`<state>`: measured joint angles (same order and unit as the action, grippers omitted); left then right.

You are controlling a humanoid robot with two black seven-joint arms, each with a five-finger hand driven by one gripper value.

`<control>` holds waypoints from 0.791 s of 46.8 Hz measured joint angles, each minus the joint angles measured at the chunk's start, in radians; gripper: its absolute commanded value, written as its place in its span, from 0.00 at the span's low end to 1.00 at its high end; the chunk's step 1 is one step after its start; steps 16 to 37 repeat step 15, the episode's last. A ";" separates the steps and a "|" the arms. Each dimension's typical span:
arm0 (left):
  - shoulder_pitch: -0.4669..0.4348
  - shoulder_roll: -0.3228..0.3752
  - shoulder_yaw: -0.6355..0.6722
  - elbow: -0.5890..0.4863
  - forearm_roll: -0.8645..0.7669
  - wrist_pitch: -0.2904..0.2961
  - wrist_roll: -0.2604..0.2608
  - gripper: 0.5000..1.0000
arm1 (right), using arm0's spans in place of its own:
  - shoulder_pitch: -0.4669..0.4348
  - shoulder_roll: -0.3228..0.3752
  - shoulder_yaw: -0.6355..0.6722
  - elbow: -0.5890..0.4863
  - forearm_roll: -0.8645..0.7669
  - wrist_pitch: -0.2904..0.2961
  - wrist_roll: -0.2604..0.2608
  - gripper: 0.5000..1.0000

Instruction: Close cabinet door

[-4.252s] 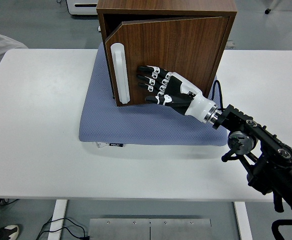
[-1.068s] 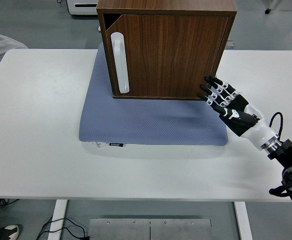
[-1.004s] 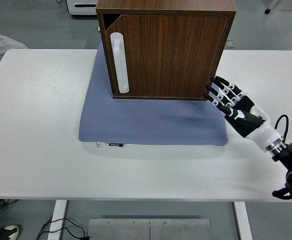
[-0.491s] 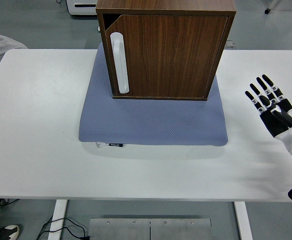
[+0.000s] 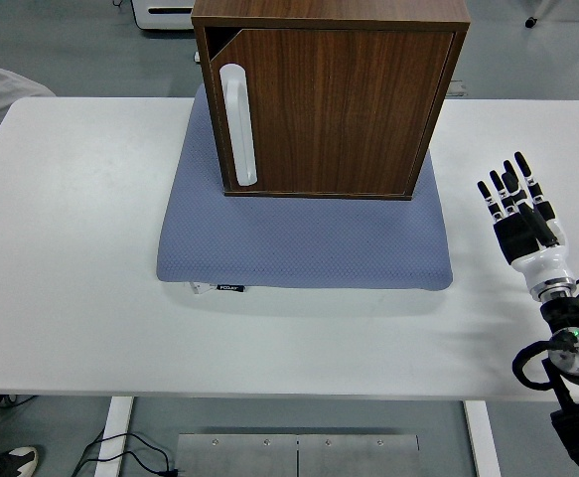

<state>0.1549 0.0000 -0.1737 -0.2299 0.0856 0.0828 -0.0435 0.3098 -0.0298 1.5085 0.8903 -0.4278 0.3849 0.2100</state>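
Over by the table's (image 5: 80, 248) right edge, the right hand (image 5: 523, 227) is hovering with its fingers (image 5: 508, 189) stretched out straight and spread, holding nothing and touching nothing. Well off to its left, the cabinet (image 5: 329, 94) is sitting on a blue mat (image 5: 299, 243), with its door (image 5: 334, 109) looking fully shut and the white handle (image 5: 237, 124) facing front.
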 measured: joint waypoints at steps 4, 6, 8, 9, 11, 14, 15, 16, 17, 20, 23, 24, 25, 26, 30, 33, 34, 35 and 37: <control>0.000 0.000 0.000 0.000 0.000 0.000 0.000 1.00 | 0.018 0.001 0.002 -0.017 0.000 0.000 0.000 1.00; 0.000 0.000 0.000 0.000 0.000 0.000 0.000 1.00 | 0.026 0.001 0.003 -0.027 0.000 0.000 0.000 1.00; 0.000 0.000 0.000 0.000 0.000 0.000 0.000 1.00 | 0.039 0.001 0.003 -0.041 0.001 0.000 0.000 1.00; 0.000 0.000 0.000 0.000 0.000 0.000 0.000 1.00 | 0.041 0.001 0.004 -0.043 0.002 0.000 0.000 1.00; 0.000 0.000 0.000 0.000 0.000 0.000 0.000 1.00 | 0.045 0.001 0.008 -0.049 0.002 0.000 0.000 1.00; 0.000 0.000 0.000 0.000 0.000 0.000 0.000 1.00 | 0.049 0.001 0.016 -0.054 0.003 0.000 0.000 1.00; 0.000 0.000 0.000 0.000 0.000 0.000 0.000 1.00 | 0.049 0.001 0.017 -0.054 0.003 0.000 0.000 1.00; 0.000 0.000 0.000 0.000 0.000 0.000 0.000 1.00 | 0.049 0.001 0.017 -0.054 0.003 0.000 0.000 1.00; 0.000 0.000 0.000 0.000 0.000 0.000 0.000 1.00 | 0.049 0.001 0.017 -0.054 0.003 0.000 0.000 1.00; 0.000 0.000 0.000 0.000 0.000 0.000 0.000 1.00 | 0.049 0.001 0.017 -0.054 0.003 0.000 0.000 1.00; 0.000 0.000 0.000 0.000 0.000 0.000 0.000 1.00 | 0.049 0.001 0.017 -0.054 0.003 0.000 0.000 1.00; 0.000 0.000 0.000 0.000 0.000 0.000 0.000 1.00 | 0.049 0.001 0.017 -0.054 0.003 0.000 0.000 1.00; 0.000 0.000 0.000 0.000 0.000 0.000 0.000 1.00 | 0.049 0.001 0.017 -0.054 0.003 0.000 0.000 1.00; 0.000 0.000 0.000 0.000 0.000 0.000 0.000 1.00 | 0.049 0.001 0.017 -0.054 0.003 0.000 0.000 1.00; 0.000 0.000 0.000 0.000 0.000 0.000 0.000 1.00 | 0.049 0.001 0.017 -0.054 0.003 0.000 0.000 1.00; 0.000 0.000 0.000 0.000 0.000 0.000 0.000 1.00 | 0.049 0.001 0.017 -0.054 0.003 0.000 0.000 1.00; 0.000 0.000 0.000 0.000 0.000 0.000 0.000 1.00 | 0.049 0.001 0.017 -0.054 0.003 0.000 0.000 1.00; 0.000 0.000 0.000 0.000 0.000 0.000 0.000 1.00 | 0.049 0.001 0.017 -0.054 0.003 0.000 0.000 1.00; 0.000 0.000 0.000 0.000 0.000 0.000 0.000 1.00 | 0.049 0.001 0.017 -0.054 0.003 0.000 0.000 1.00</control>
